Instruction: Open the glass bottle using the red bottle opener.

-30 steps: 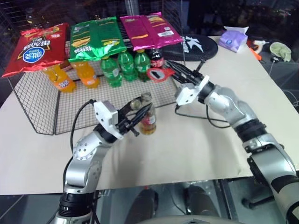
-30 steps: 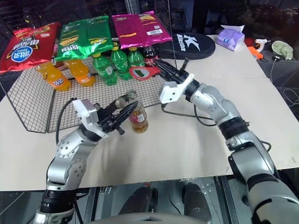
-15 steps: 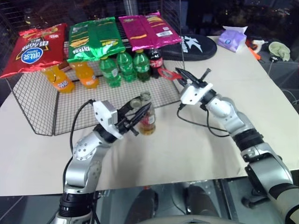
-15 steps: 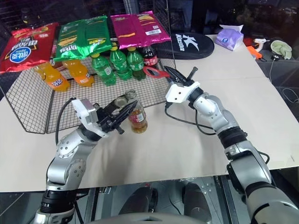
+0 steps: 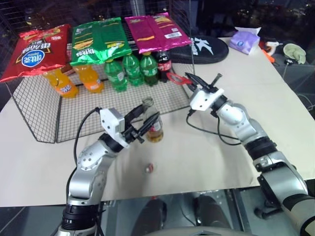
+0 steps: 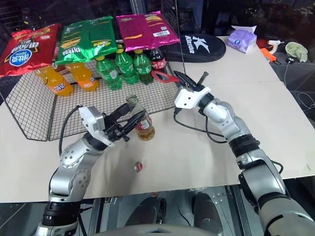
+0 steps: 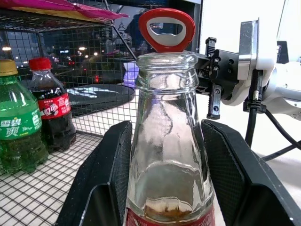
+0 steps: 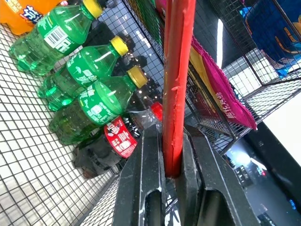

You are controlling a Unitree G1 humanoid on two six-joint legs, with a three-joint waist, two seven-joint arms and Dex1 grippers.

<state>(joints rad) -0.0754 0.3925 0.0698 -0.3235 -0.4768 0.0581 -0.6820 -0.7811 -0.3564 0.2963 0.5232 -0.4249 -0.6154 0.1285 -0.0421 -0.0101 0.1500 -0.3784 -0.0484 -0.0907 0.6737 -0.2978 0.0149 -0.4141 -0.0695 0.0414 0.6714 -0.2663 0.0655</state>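
Bench (image 5: 206, 152): glass bottle (image 5: 154, 129) upright at centre, uncapped, gripped at the body between the left hand's (image 5: 147, 125) half-spread fingers. Red bottle opener (image 5: 176, 77), at two o'clock from the bottle, pinched by its handle in the fully closed right hand (image 5: 189, 78). Small red cap (image 5: 149, 168) lies loose at six o'clock from the bottle.

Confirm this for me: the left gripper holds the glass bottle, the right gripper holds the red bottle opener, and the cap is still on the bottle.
The cap part is wrong. The left wrist view shows the glass bottle with a bare, open mouth, and a small cap lies on the table. The rest stands: the left gripper holds the bottle and the right gripper holds the red bottle opener.
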